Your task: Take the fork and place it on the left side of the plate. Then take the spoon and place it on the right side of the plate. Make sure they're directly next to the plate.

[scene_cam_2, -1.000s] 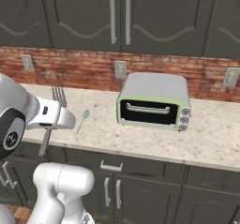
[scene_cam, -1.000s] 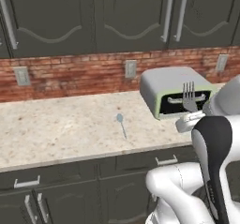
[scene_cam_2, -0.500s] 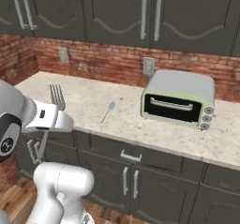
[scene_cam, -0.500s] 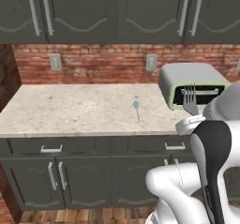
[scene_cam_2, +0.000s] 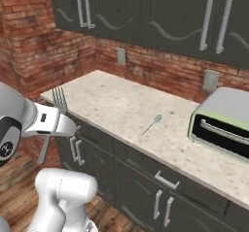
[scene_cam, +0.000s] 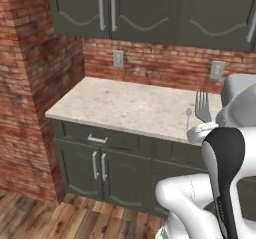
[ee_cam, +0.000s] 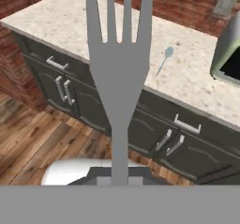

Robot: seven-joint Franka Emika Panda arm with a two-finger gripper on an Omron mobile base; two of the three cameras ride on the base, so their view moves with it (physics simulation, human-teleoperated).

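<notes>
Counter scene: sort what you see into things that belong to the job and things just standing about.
Job: fork, held tines-up in the shut claw; spoon, lying on the counter.
Standing about: toaster oven, wall outlets, cabinets.

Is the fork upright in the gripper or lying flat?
Upright. The fork rises tines-up from the shut gripper; its tines also point up in the right base view.
</notes>
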